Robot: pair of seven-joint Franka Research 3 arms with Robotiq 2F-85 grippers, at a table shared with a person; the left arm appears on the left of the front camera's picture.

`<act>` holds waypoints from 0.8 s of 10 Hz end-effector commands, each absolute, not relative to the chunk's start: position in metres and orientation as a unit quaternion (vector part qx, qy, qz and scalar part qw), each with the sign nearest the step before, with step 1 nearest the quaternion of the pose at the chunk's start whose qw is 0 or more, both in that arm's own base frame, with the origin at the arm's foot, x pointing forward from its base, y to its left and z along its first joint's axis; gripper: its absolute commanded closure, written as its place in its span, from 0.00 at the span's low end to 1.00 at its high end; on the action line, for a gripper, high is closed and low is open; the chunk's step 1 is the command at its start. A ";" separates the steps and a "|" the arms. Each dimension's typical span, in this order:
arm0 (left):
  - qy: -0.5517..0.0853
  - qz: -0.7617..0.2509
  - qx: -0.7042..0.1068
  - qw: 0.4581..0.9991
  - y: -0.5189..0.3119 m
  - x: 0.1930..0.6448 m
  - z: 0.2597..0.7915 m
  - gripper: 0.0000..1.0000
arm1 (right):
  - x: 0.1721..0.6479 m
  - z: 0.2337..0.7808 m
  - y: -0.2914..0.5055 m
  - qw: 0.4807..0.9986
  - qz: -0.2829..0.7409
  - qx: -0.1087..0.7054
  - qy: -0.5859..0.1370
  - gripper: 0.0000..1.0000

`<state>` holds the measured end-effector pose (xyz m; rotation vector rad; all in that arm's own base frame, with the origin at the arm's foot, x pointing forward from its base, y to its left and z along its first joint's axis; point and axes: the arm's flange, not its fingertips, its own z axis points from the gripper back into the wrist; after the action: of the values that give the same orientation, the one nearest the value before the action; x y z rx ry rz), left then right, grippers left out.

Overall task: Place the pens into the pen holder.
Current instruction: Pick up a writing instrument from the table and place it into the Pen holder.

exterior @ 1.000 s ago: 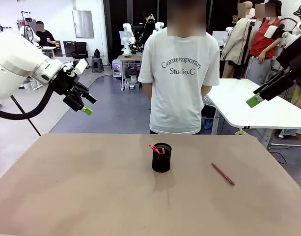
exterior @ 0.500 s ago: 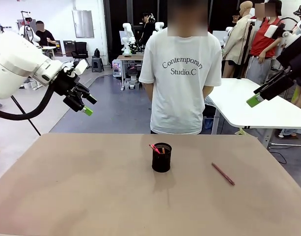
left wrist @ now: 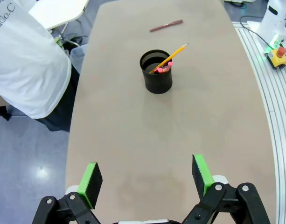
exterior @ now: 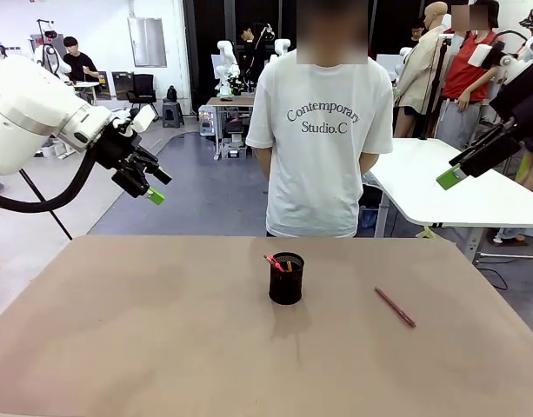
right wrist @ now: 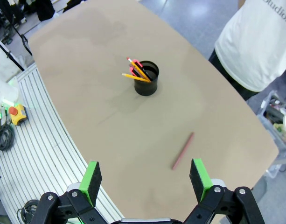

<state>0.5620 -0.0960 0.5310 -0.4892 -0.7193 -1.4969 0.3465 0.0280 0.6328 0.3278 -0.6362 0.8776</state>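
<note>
The black pen holder point(exterior: 286, 278) stands near the middle of the table point(exterior: 144, 347), with a yellow pen point(right wrist: 134, 77) and a dark pen with a pink end point(right wrist: 138, 67) leaning inside it. A dark red pen point(exterior: 395, 307) lies flat on the table to the holder's right. It also shows in the wrist views, as the red pen point(left wrist: 166, 25) beyond the pen holder point(left wrist: 156, 72) and as the red pen point(right wrist: 182, 150) nearer than the pen holder point(right wrist: 146, 78). My left gripper point(exterior: 153, 187) hangs open high at the left. My right gripper point(exterior: 457, 169) hangs open high at the right. Both hold nothing.
A person in a white T-shirt point(exterior: 323, 130) stands at the table's far edge, behind the holder, hands behind their back. A white side table point(exterior: 449, 187) stands behind on the right. A ribbed metal strip point(right wrist: 45, 140) runs along the robot's side of the table.
</note>
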 end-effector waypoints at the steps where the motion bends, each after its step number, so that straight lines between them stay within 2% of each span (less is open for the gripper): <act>1: -0.317 -0.657 -0.213 0.649 -0.095 0.562 0.532 0.00 | 0.346 0.633 0.028 0.841 0.417 0.163 -0.304 0.00; 8: -0.317 -0.657 -0.213 0.649 -0.095 0.562 0.532 0.00 | 0.346 0.633 0.028 0.841 0.417 0.163 -0.304 0.00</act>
<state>0.5620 -0.0960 0.5310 -0.4892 -0.7193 -1.4968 0.3465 0.0280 0.6328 0.3278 -0.6362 0.8776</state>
